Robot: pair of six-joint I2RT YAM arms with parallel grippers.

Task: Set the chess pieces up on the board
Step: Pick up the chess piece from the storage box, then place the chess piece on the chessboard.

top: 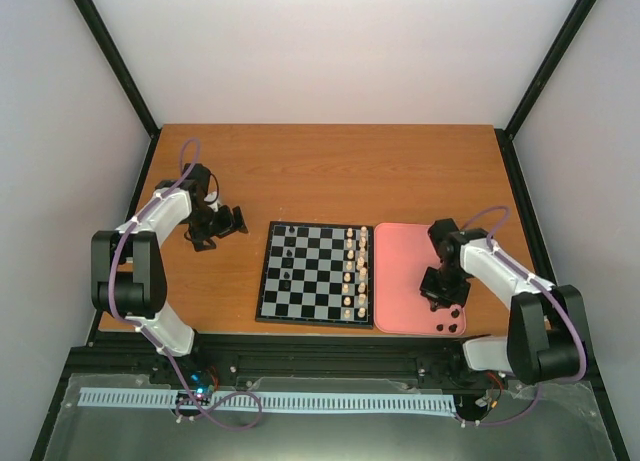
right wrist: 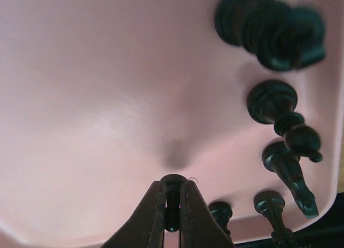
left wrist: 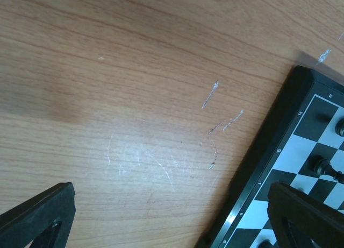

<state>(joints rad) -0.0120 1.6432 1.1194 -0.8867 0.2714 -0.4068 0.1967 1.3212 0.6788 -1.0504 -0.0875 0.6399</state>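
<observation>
Right tool (right wrist: 173,197) is closed tight on one small black piece (right wrist: 172,184), pinched between its fingertips just above the floor of the pink tray (top: 400,266). Left tool (top: 232,221) stands wide open with nothing between its fingers, hovering over bare wood just beside the far left corner of the board (top: 318,281). An orange-brown wooden worktop (top: 330,171) carries everything and shows light scratches in the left wrist view. On it the board lies flat in the middle, near the front edge, with the tray just beside its right rim. Cream pieces (top: 355,271) stand in two columns along the board's right side, next to the tray. A few black pieces (top: 289,253) already stand on squares near the board's left side, apart from one another. The other black pieces (right wrist: 279,111) stand upright in a loose cluster at the tray's near right corner, close to the gripped one but not touching it. Which kind of piece the right tool grips cannot be told, since the fingers cover most of it.
</observation>
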